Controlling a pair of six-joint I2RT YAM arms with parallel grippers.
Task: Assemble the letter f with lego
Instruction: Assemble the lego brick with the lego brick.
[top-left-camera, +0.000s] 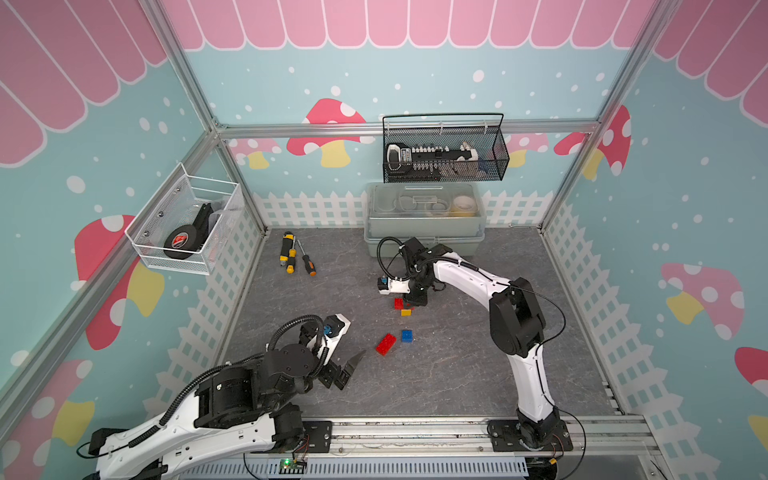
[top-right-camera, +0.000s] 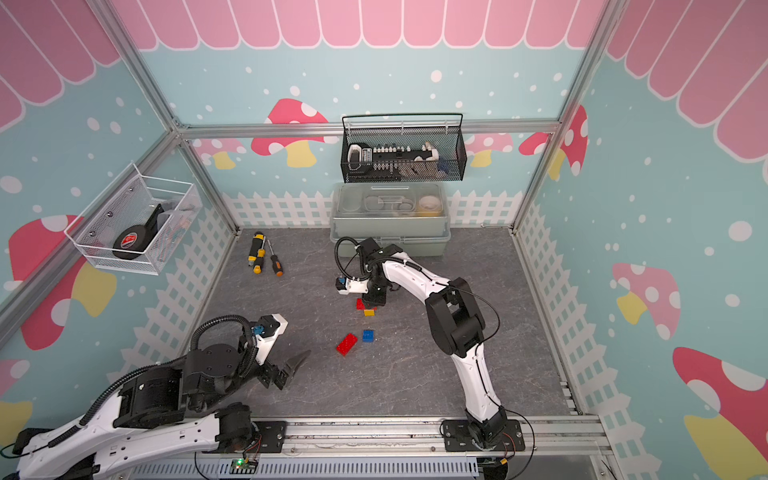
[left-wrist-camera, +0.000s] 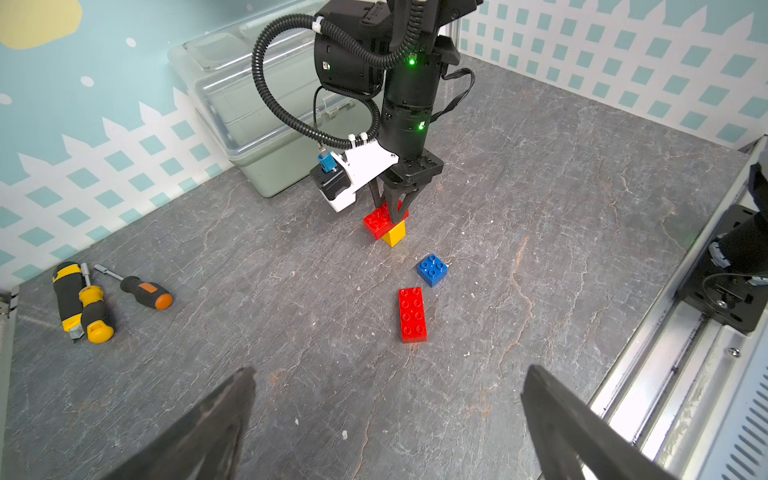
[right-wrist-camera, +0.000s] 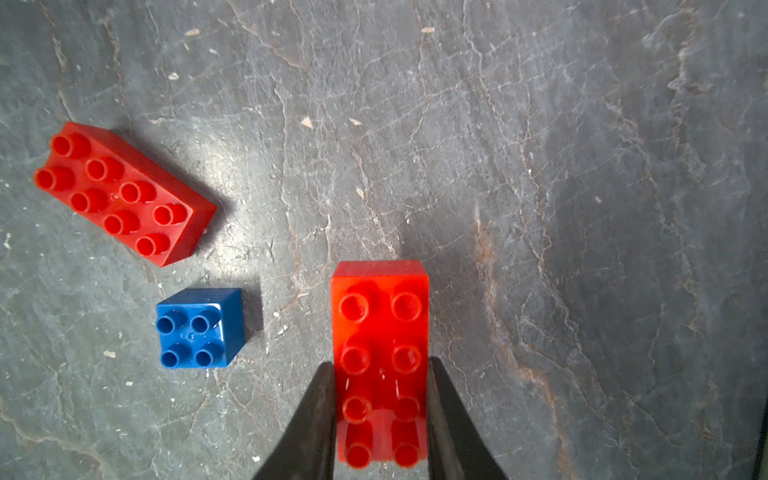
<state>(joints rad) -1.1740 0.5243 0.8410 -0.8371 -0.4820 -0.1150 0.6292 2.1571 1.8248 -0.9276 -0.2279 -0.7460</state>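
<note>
The right arm reaches out over mid-desk, its wrist bent so the right pincer points straight down. Its jaws are narrow, clamped on the long sides of the held red brick. That brick sits on the yellow brick and overhangs it to one side. The left arm lies low at the near left. The left pincer hovers above the desk, jaws wide, holding nothing.

The blue brick and loose red brick lie flat between the two pincers, near each other but apart, with bare desk around them. The screwdrivers lie well off by the far left wall. The box stands against the back wall, and the rail edges the near side.

In the right wrist view the yellow brick is hidden under the red one, and the gripped end is blurred. Whether the two are pressed fully together cannot be told. In both top views the wrist covers the right fingertips.
</note>
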